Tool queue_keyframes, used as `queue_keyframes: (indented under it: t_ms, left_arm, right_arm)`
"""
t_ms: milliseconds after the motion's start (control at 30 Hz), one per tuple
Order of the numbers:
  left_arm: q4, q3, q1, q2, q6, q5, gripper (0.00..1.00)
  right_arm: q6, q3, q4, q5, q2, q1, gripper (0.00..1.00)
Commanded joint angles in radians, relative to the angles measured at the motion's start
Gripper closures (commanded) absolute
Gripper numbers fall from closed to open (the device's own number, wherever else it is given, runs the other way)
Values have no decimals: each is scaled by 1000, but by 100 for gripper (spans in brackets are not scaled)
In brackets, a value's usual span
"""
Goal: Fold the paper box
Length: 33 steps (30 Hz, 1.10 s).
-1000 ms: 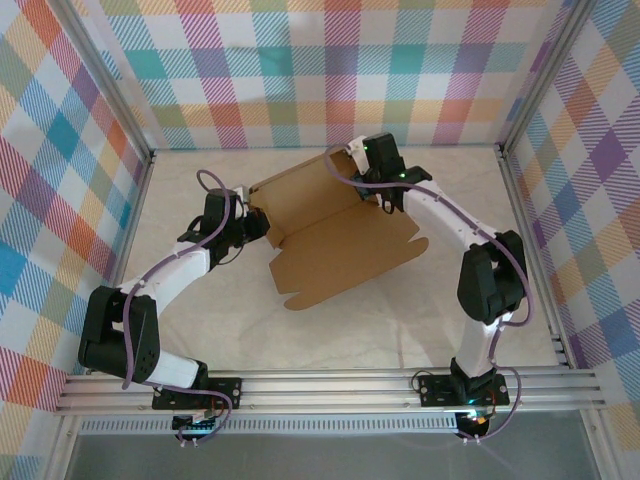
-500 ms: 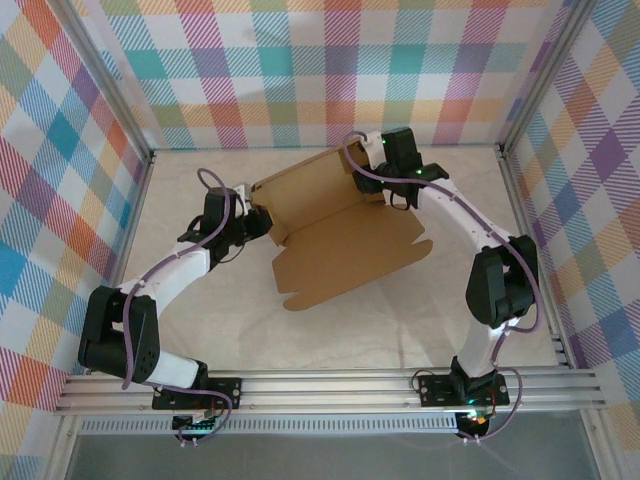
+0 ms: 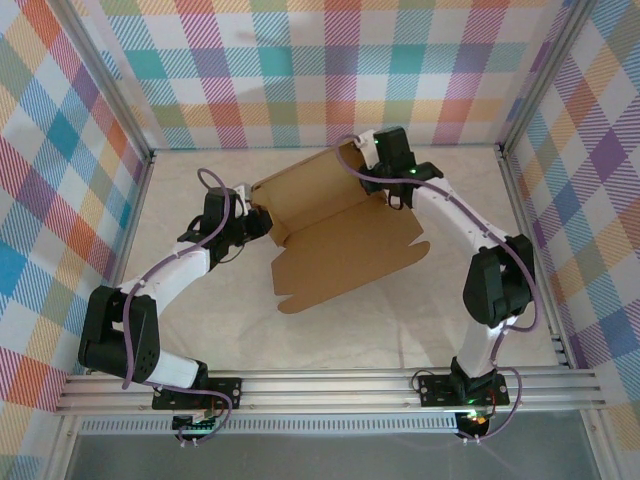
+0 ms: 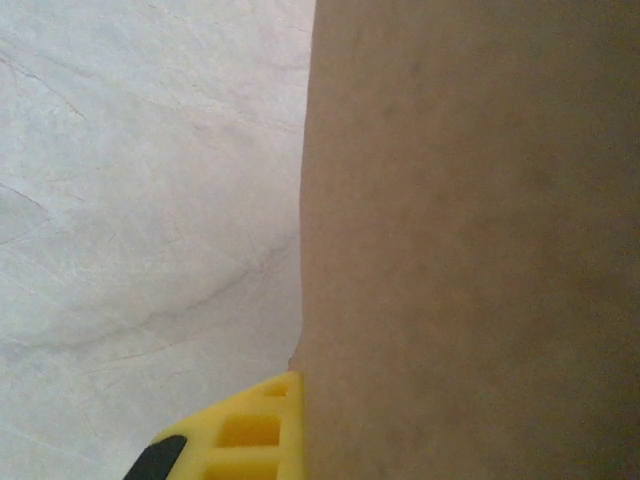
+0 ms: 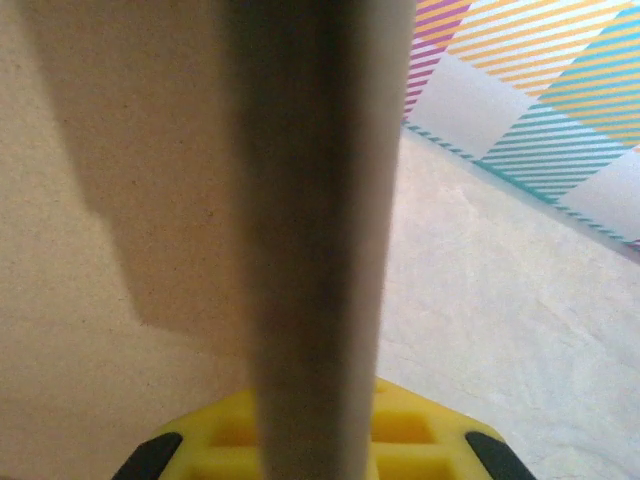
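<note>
Pale table (image 3: 400, 330). Overhead, paper box (image 3: 335, 245) lies between left gripper (image 3: 262, 224) and right gripper (image 3: 364, 160); wrist views reveal both clamping its edges.

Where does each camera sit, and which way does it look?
Top external: above and behind the arm bases, looking down on the pale table; both arms, left hand, right hand and the brown corrugated cardboard box sheet show.
Left wrist: on the left arm, looking along its yellow finger at the cardboard's face and table.
Right wrist: on the right arm, looking along the cardboard's edge, which stands between its yellow fingers, toward the plaid wall.
Shared: all three see the cardboard and table.
</note>
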Motion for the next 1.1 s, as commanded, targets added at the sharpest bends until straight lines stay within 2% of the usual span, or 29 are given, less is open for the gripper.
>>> queue_keyframes:
  t_ms: [0, 200, 233, 267, 300, 367, 400, 433, 633, 700, 733, 767, 867, 1067]
  left_arm:
    - [91, 30, -13, -5, -8, 73, 100]
    - [92, 30, -13, -2, -13, 73, 100]
    - [91, 31, -13, -1, -13, 73, 100]
    - [91, 29, -13, -1, -13, 71, 100]
    - [89, 29, -13, -1, -12, 71, 100]
    - [91, 30, -13, -2, -13, 72, 100]
    - [90, 30, -13, 0, -12, 73, 100]
    - [90, 29, -13, -1, -12, 72, 100]
    - [100, 28, -13, 9, -20, 76, 100]
    - [99, 29, -13, 10, -22, 78, 100]
    - [97, 30, -13, 10, -22, 77, 100]
    - [95, 32, -14, 9, -20, 75, 100]
    - [84, 33, -13, 10, -17, 67, 100]
    - [78, 34, -13, 15, -18, 59, 100]
  right_arm:
    - [-50, 16, -11, 141, 42, 58, 100]
    - [-87, -1, 54, 285, 67, 99, 100]
    - [-79, -5, 61, 288, 65, 99, 91]
    - [-72, -10, 68, 283, 62, 99, 76]
    - [-73, -10, 68, 279, 61, 101, 72]
    - [-71, -10, 69, 280, 60, 102, 82]
    - [-76, -12, 69, 285, 60, 101, 97]
    - [-78, -14, 76, 294, 60, 103, 100]
    - [-117, -22, 99, 378, 81, 126, 100]
    - [-95, -20, 89, 369, 84, 126, 100]
    - [-85, -24, 94, 357, 80, 126, 90]
    - [-75, -25, 90, 329, 73, 124, 77]
    - [-52, -24, 92, 293, 57, 124, 73]
    - [-34, -24, 85, 235, 29, 124, 59]
